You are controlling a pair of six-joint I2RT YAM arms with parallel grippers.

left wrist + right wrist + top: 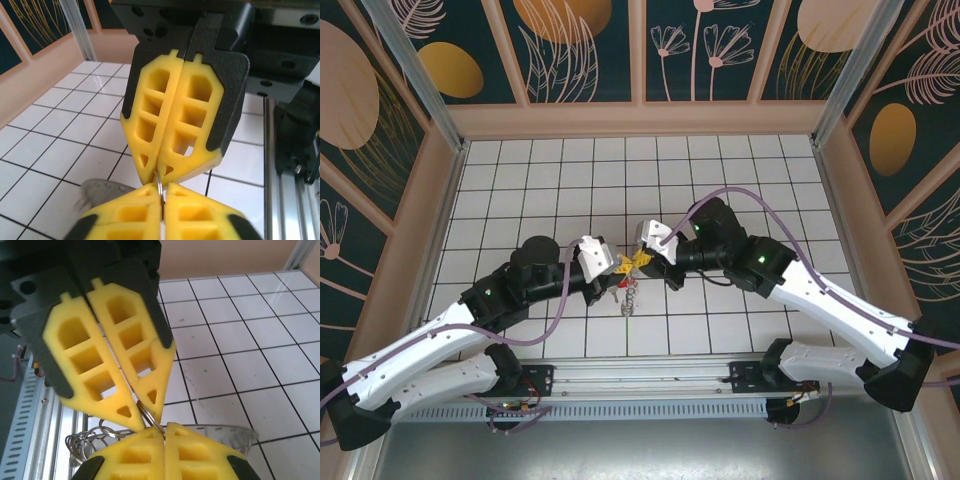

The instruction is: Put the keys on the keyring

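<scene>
The keyring is a thin silver wire loop seen nearly edge-on, and its visible stretch curves from one claw tip into the other. The left claw is clenched on it. The right claw meets the left claw tip to tip and grips the same wire. A tangle of wire loops trails from the left claw toward the near edge of the tiled worktop. Beside the loops is a tiny red-headed key, too small to tell which way it points.
</scene>
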